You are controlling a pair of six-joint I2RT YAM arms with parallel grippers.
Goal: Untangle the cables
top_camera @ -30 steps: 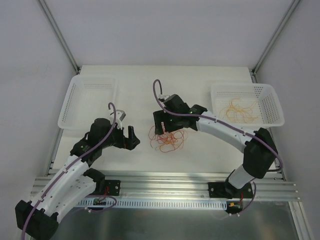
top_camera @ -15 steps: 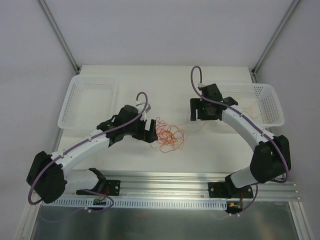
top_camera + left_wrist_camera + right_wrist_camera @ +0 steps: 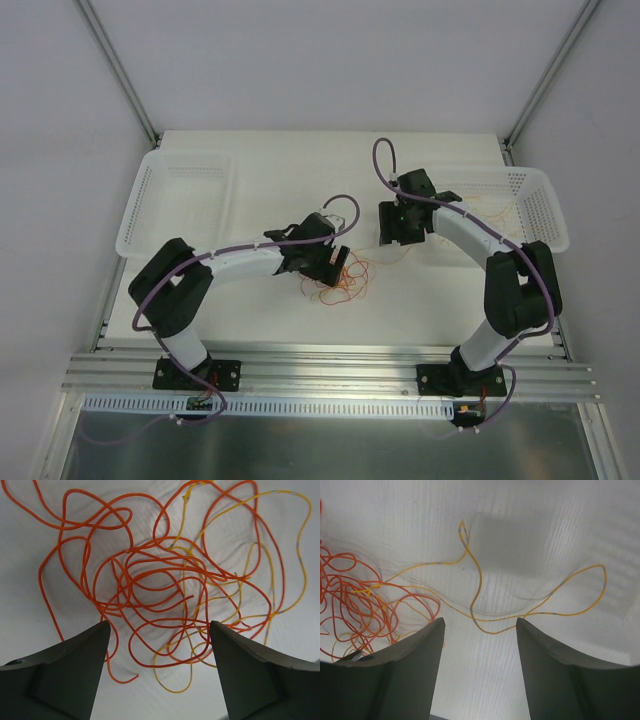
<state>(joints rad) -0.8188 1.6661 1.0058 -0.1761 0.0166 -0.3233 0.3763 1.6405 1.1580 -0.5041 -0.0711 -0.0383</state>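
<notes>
Two arms work over the cables (image 3: 338, 282), a tangle of red-orange and yellow loops lying mid-table, toward the near side. The left gripper (image 3: 157, 625) hovers right above the tangle, jaws apart and empty, with red loops filling the gap beneath its fingers. The right gripper (image 3: 480, 622), just right of the tangle, is likewise spread with nothing in it, over a yellow strand (image 3: 468, 554) that trails rightward out of the pile across the table (image 3: 270, 170). More orange strands lie in the basket (image 3: 545, 205) at far right.

The step in hand looks to be freeing that yellow strand. Done well, the right gripper would close on its free run, clear of the red, and draw it slowly rightward. The left would meanwhile pin a red loop at the tangle's edge so the pile does not drag along. A grab into the dense middle would likely tighten things.
</notes>
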